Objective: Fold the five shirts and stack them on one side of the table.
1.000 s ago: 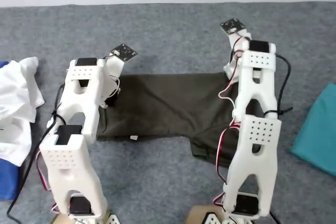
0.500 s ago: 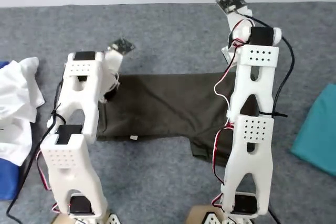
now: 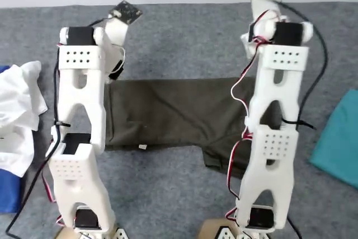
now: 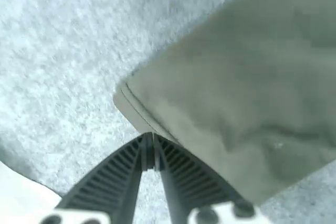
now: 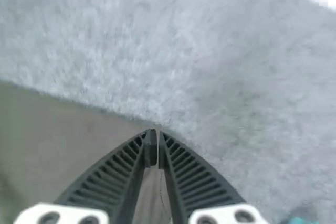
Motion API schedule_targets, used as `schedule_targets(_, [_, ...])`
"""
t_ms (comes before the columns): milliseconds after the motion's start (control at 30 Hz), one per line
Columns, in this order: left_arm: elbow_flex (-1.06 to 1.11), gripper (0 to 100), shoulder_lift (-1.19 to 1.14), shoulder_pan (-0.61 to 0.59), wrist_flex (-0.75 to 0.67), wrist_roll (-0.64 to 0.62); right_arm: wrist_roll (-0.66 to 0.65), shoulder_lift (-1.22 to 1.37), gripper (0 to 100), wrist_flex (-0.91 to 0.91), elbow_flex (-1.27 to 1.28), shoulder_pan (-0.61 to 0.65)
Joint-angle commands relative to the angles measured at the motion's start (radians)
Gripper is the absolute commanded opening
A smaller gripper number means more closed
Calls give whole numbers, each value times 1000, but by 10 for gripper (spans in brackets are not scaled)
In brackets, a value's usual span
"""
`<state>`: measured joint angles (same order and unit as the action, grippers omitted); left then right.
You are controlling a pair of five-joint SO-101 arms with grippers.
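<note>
A dark olive shirt (image 3: 173,113) lies spread across the middle of the grey felt table. My left arm (image 3: 84,82) stands over its far left corner and my right arm (image 3: 277,82) over its far right corner. In the left wrist view my left gripper (image 4: 152,137) is shut, its tips meeting in the air above the hem of the olive shirt (image 4: 236,77) just beside the corner. In the right wrist view my right gripper (image 5: 155,132) is shut too, raised above the corner edge of the olive shirt (image 5: 52,140), with nothing between the fingers.
A crumpled white shirt (image 3: 17,110) lies on a blue one (image 3: 8,197) at the table's left edge. A teal shirt (image 3: 338,144) lies at the right edge. Bare grey felt (image 3: 184,32) stretches behind the olive shirt up to the table's far edge.
Both arms have risen and stretched toward the far side of the table. The olive shirt's outline on the table looks the same.
</note>
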<state>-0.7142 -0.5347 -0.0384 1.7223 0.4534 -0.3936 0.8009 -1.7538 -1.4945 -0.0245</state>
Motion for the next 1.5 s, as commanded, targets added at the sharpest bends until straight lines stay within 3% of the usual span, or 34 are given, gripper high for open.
schedule_targets(0, [-44,6,20,48,32,-15,57,-274,19,-45,58,-1])
schedule_targets(300, [64,6,9,321,31,-15,74,-727,19,-42,212,1])
schedule_targets(767, [168,6,6,793,29,-9,66,-1184,19,-41,381,-1])
schedule_targets(967, [165,17,-28,888,8,-9,66,-1331,19,-41,512,-1])
schedule_targets(1167, [162,115,-121,957,8,-9,66,-1415,19,-41,632,-1])
schedule_targets(1467, [162,120,-192,1026,-52,-8,68,-1463,18,-41,684,-1])
